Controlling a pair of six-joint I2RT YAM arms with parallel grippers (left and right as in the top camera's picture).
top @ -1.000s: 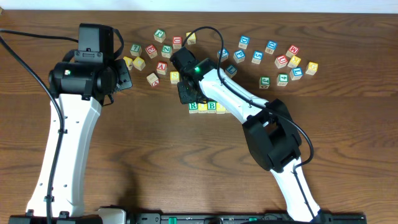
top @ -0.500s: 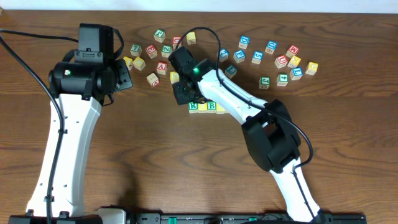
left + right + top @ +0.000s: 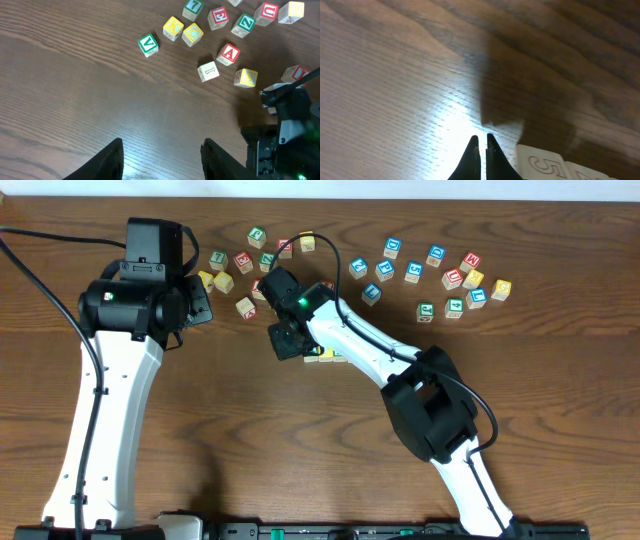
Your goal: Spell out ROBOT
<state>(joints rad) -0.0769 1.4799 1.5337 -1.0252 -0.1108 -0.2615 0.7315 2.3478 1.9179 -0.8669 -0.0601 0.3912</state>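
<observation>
Clenched and empty, the right claw [image 3: 481, 145] hangs just over bare wood, its two tips pressed together with nothing between them. The left claw [image 3: 162, 159] is partly open off to the left and holds nothing either.

Under both lies the tabletop [image 3: 300, 450], dark brown wood. Across its far part the loose blocks [image 3: 414, 271] are scattered from left to right. Nearer the middle sits the row [image 3: 327, 356] that is to become the word. Its long axis runs side to side across the tabletop. The right arm [image 3: 360, 345] covers most of it, so from above I cannot read how many letters stand there.

The right claw is just beside the row's left end, and the row runs off to the right of it, away from the left arm [image 3: 120, 380]. In the right wrist view only the end block [image 3: 545, 162] and part of the next one show, low and right of the tips and apart from them. The end block's raised mark may be a letter seen upside-down.

So the right arm is much the nearer to the row. The left claw is nearer the left-hand loose blocks, where the red A block [image 3: 229, 53] and the green V block [image 3: 148, 44] lie ahead of it. I judge that any further letter must come from the scatter beyond the row and be set down in line with its axis.
</observation>
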